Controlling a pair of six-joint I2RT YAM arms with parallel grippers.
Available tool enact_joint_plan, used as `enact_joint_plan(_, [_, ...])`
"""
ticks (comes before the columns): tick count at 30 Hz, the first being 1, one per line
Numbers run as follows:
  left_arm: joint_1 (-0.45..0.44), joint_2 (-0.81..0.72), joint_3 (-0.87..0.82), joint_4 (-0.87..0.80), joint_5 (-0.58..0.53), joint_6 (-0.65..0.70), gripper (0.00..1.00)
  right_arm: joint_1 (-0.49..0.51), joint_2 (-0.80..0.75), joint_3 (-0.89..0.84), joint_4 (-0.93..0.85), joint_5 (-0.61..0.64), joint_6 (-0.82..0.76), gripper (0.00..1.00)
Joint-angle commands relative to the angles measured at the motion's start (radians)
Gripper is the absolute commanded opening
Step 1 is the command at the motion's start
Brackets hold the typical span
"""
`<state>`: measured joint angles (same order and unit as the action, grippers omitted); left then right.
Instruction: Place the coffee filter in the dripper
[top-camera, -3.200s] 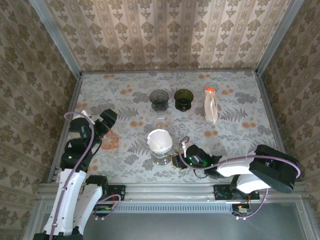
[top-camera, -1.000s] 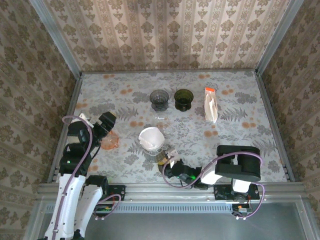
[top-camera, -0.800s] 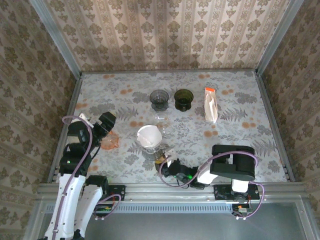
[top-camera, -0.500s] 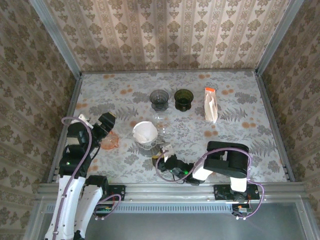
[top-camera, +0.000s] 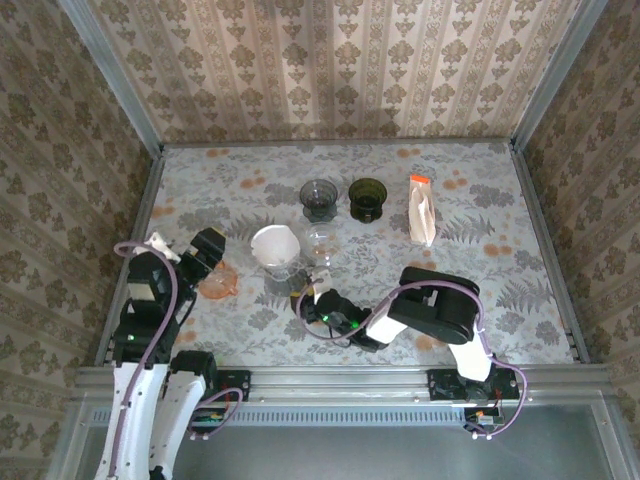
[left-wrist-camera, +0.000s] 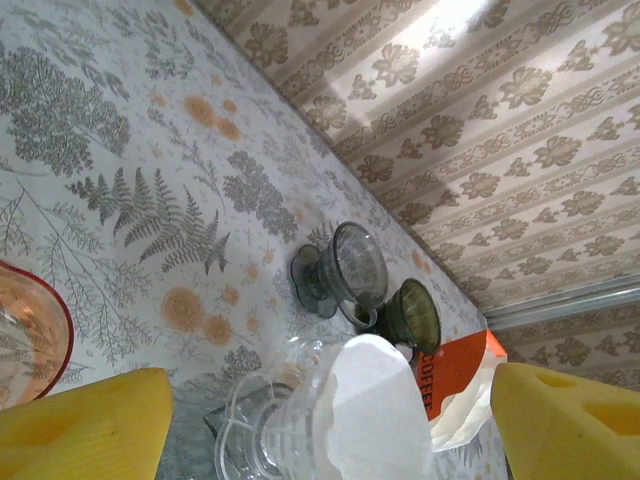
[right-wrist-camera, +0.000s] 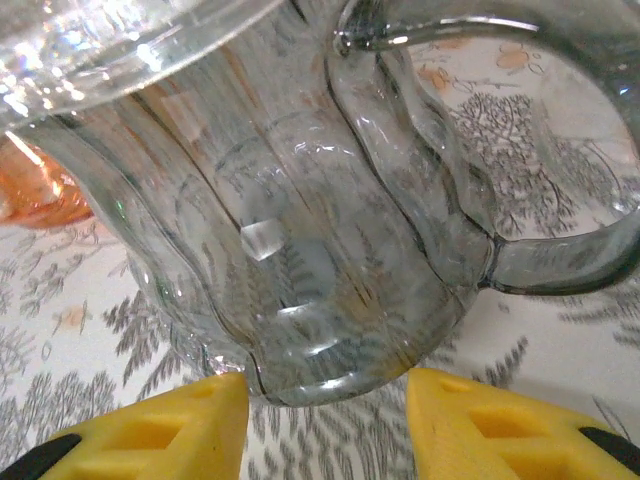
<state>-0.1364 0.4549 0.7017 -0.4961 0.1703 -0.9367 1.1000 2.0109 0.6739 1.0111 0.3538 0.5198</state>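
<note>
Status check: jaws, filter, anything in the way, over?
Left gripper open, empty. Right gripper, jaws part open by clear dripper base. Filter sits in dripper. Second clear glass close beside.

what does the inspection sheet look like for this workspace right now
surface: floral cloth, no spills seen
job's things: white filter sits in clear dripper
clutter: grey dripper, green dripper, coffee bag, orange glass piece, small clear glass
grippers: right gripper part open by clear dripper's base; left gripper open near orange glass piece
cables: purple cables along both arms
surroundings: patterned walls, metal rail
</note>
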Motion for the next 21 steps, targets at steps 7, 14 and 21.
enact_joint_plan(7, [0.006, -0.020, 0.018, -0.029, -0.034, 0.024, 0.84, -0.062, 0.123, 0.185, -0.114, -0.086, -0.010, 0.47])
enact_joint_plan(14, [0.006, -0.021, 0.013, -0.028, -0.040, 0.019, 0.84, -0.117, 0.200, 0.324, -0.195, -0.112, 0.022, 0.47])
enact_joint_plan(21, [0.006, -0.021, 0.004, -0.025, -0.040, 0.012, 0.84, -0.147, 0.240, 0.436, -0.280, -0.122, 0.045, 0.47])
